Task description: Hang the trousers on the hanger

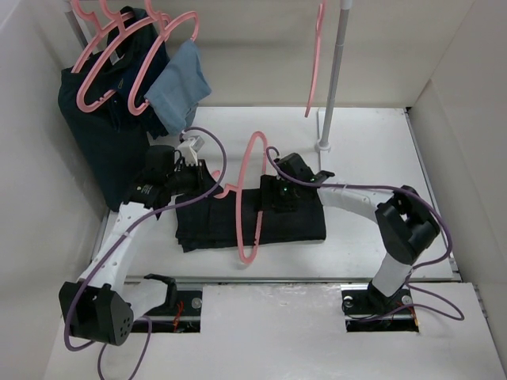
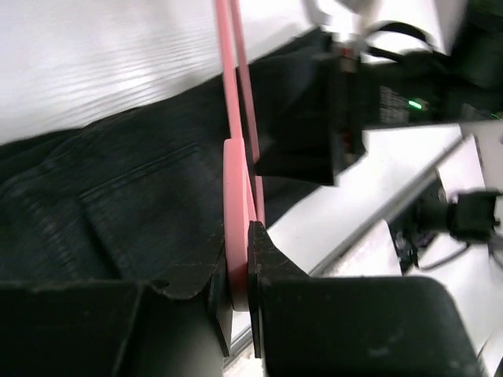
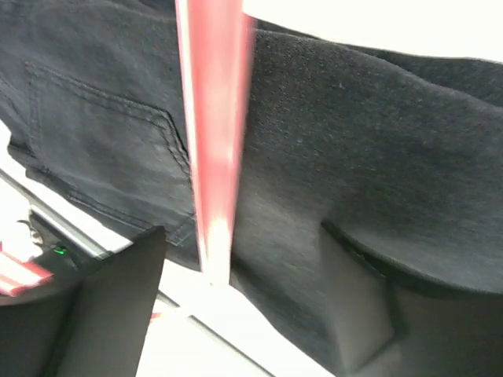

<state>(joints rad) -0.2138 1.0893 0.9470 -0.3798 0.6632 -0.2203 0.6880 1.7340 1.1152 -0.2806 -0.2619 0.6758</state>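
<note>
A: Spotted the trousers (image 1: 293, 226) yet?
B: Yep, lying folded in a dark slab in the middle of the tabletop (image 1: 372, 158), between the two arms. Got the hanger (image 1: 255, 150) standing on edge across the middle of them, top arc up in the air, bottom arc poking past the near edge of the fabric. Can't tell whether threaded through the frame or just sitting under it
A: And the pincers?
B: Got the left pincer (image 2: 238, 263) pinched shut on the hanger's flat pink plastic, just over the left end of the trousers. Then the right pincer (image 3: 244, 259) spread open, one finger either side of the pink bar, low over the cloth, gripping nothing. Can't say whether touching the fabric
A: Anything else around?
B: Just a navy garment (image 1: 103, 134) and light-blue cloth (image 1: 181, 87) hung up in the far left corner, plus a spare pink hanger (image 1: 315, 55) dangling beside the grey pole (image 1: 333, 79) at the back
</note>
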